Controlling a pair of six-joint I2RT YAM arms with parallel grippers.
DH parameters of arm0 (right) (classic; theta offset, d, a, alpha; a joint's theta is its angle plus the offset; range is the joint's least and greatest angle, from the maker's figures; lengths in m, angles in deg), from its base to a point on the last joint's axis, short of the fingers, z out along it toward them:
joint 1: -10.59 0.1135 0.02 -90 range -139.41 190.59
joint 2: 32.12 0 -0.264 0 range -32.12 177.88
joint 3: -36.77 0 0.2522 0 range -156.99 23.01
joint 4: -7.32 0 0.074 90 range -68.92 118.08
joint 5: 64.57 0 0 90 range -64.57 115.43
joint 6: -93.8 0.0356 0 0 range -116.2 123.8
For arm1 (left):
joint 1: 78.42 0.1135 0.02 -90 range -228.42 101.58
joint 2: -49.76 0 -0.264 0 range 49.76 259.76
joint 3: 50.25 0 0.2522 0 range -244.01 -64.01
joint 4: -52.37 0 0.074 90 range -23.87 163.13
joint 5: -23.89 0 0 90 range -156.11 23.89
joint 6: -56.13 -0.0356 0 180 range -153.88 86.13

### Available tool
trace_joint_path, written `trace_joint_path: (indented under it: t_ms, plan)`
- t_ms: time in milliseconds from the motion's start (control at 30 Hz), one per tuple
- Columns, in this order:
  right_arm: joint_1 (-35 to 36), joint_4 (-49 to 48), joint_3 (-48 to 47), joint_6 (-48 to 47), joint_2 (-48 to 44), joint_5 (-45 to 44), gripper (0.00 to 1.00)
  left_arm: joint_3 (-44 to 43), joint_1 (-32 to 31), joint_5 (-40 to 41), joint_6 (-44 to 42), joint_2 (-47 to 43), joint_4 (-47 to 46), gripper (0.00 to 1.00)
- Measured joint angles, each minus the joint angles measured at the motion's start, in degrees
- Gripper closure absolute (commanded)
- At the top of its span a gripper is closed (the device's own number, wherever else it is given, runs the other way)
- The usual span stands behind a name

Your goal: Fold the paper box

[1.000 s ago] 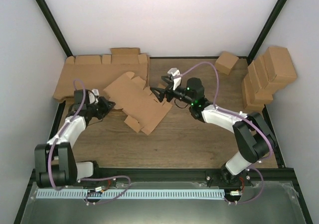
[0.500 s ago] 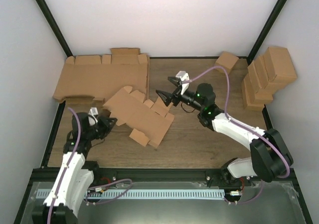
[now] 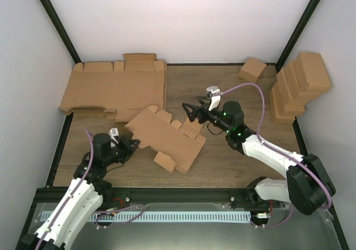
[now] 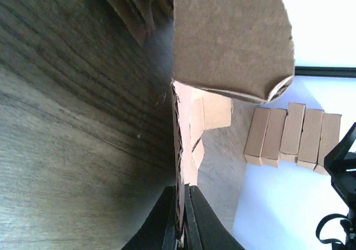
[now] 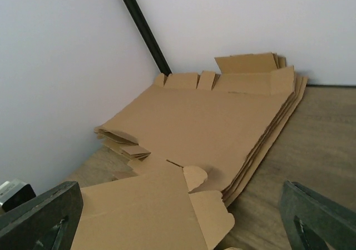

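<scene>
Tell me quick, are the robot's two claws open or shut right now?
Left gripper: shut, pinching the edge of the box.
Right gripper: open, holding nothing.

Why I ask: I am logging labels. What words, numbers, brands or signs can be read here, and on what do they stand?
None: no word, number, brand or sign can be read in any view.
Paper box: plain brown, no print.
Sheets: plain brown, no print.
Cartons: plain brown, no print on the faces that show.
</scene>
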Motion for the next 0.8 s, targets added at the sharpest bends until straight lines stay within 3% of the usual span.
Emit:
trace_joint_path:
  t_ms: [100, 133, 300, 400, 500, 667, 800]
  plan:
    - [0.0, 1.3, 0.2, 1.9, -0.1, -0.6, 0.00, 0.3, -4.2, 3.4, 2.4, -0.7, 0.0, 0.93]
    - [0.0, 1.3, 0.4, 2.1, -0.1, -0.4, 0.00, 0.3, -5.0, 4.2, 2.9, -0.7, 0.1, 0.87]
    - [0.0, -4.6, 0.8, -2.0, 1.9, 4.2, 0.00, 0.3, -6.7, 7.8, 3.5, -0.3, 0.3, 0.27]
    - [0.0, -8.2, -0.3, -4.5, 5.6, 8.0, 0.00, -0.8, -6.7, 10.3, 1.9, 0.6, 2.2, 0.09]
    - [0.0, -8.4, -4.7, -5.8, 10.9, 10.5, 0.00, -4.9, -6.7, 14.3, -1.0, 1.9, 6.7, 0.00]
    - [0.0, -8.2, -9.3, -6.8, 16.1, 12.2, 0.00, -17.0, -5.7, 21.1, -10.1, 7.8, 14.4, 0.00]
    - [0.0, -6.9, -10.6, -7.5, 17.9, 12.3, 0.00, -23.3, -1.8, 21.9, -17.8, 15.5, 16.5, 0.00]
